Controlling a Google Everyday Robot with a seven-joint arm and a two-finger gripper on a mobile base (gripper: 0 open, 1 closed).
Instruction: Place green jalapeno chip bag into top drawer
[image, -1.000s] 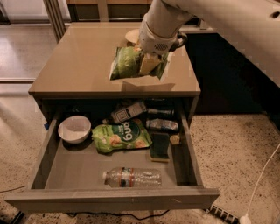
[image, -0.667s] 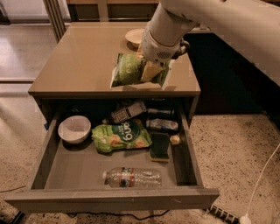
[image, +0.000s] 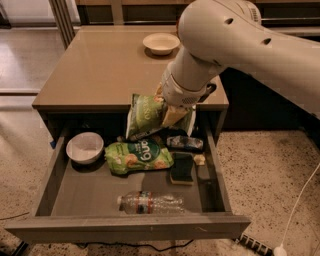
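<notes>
The green jalapeno chip bag (image: 146, 116) hangs from my gripper (image: 172, 114), which is shut on its right side. The bag is held over the back of the open top drawer (image: 125, 227), just in front of the cabinet's front edge. My white arm (image: 235, 45) comes in from the upper right and hides the gripper's upper part. Below the bag in the drawer lies a darker green pouch with white letters (image: 138, 156).
In the drawer: a white bowl (image: 85, 147) at left, a clear water bottle (image: 150, 202) near the front, a dark sponge (image: 182, 169), a small dark packet (image: 185, 143). A second bowl (image: 161, 43) sits on the cabinet top (image: 95, 75). A white cable (image: 300, 200) runs on the floor at right.
My gripper has moved forward and down with the chip bag, from above the cabinet top to over the back of the open drawer.
</notes>
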